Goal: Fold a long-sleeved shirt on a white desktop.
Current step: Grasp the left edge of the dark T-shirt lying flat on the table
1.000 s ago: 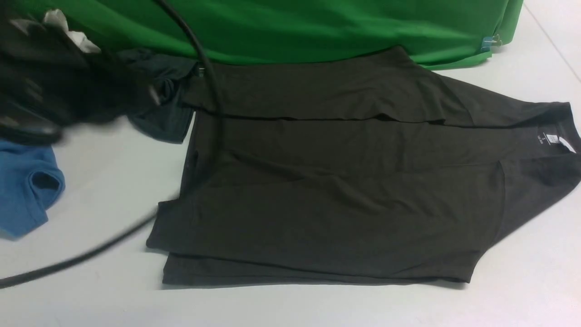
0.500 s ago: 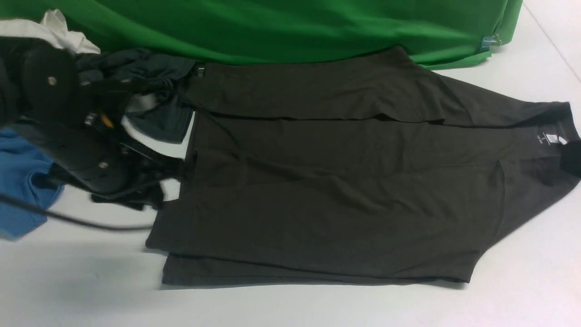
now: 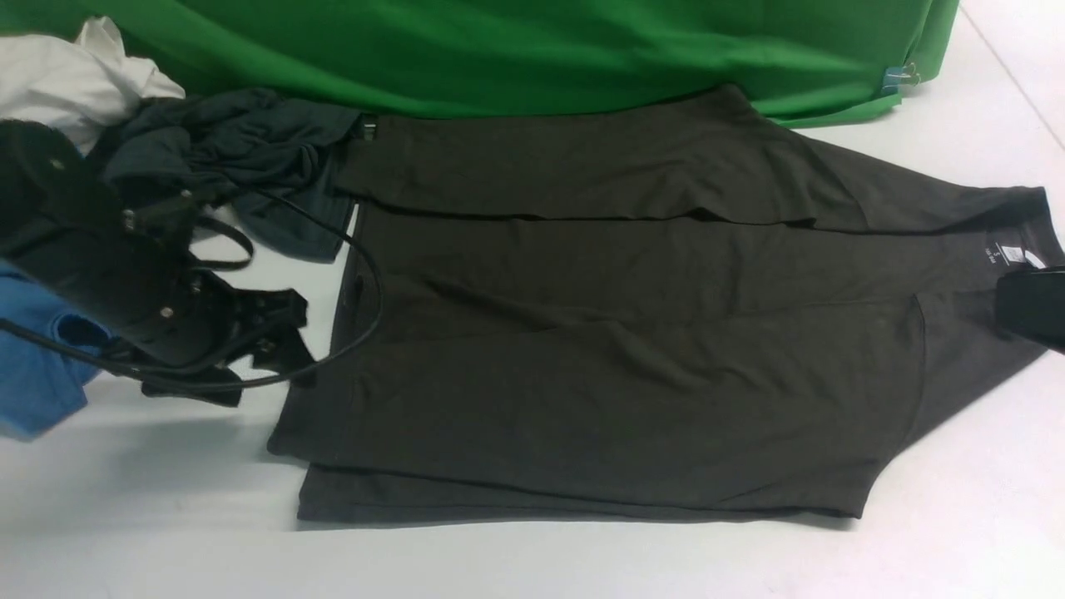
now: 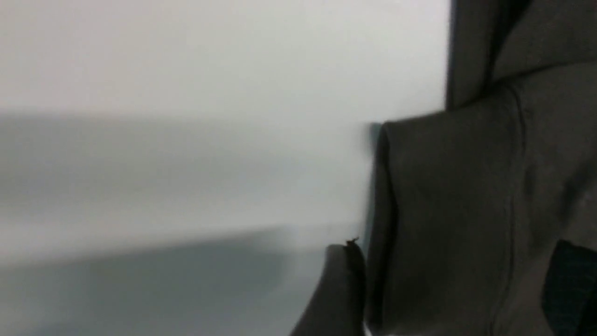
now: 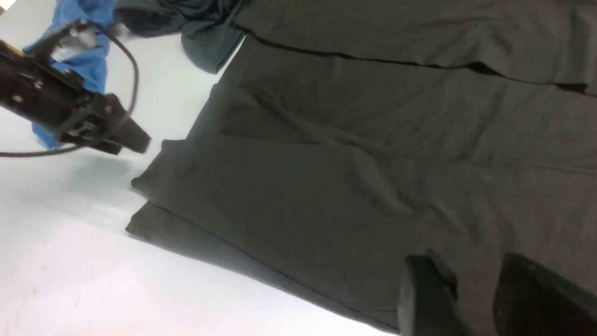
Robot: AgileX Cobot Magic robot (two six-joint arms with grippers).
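Note:
The long-sleeved shirt [image 3: 632, 333] lies flat on the white desktop [image 3: 582, 557], near-black, both sides folded inward. Its hem is at the left and its white neck label [image 3: 1011, 254] at the right. My left gripper [image 3: 287, 341] is low at the hem's left edge, open. In the left wrist view the left gripper [image 4: 457, 289] has hem cloth [image 4: 447, 210] lying between its spread fingers. My right gripper [image 3: 1032, 312] shows at the right edge beside the collar. In the right wrist view the right gripper [image 5: 471, 289] hovers over the shirt [image 5: 373, 140], open, gripping nothing.
A bright green cloth [image 3: 532, 50] runs along the back. A dark teal-grey garment [image 3: 250, 158], a white cloth [image 3: 66, 79] and a blue garment [image 3: 33, 366] are piled at the far left. The left arm's black cable [image 3: 370, 274] loops over the shirt's hem.
My left arm swung down from the upper left to the hem's edge, and its jaws opened. My right gripper came into view at the right edge, by the collar.

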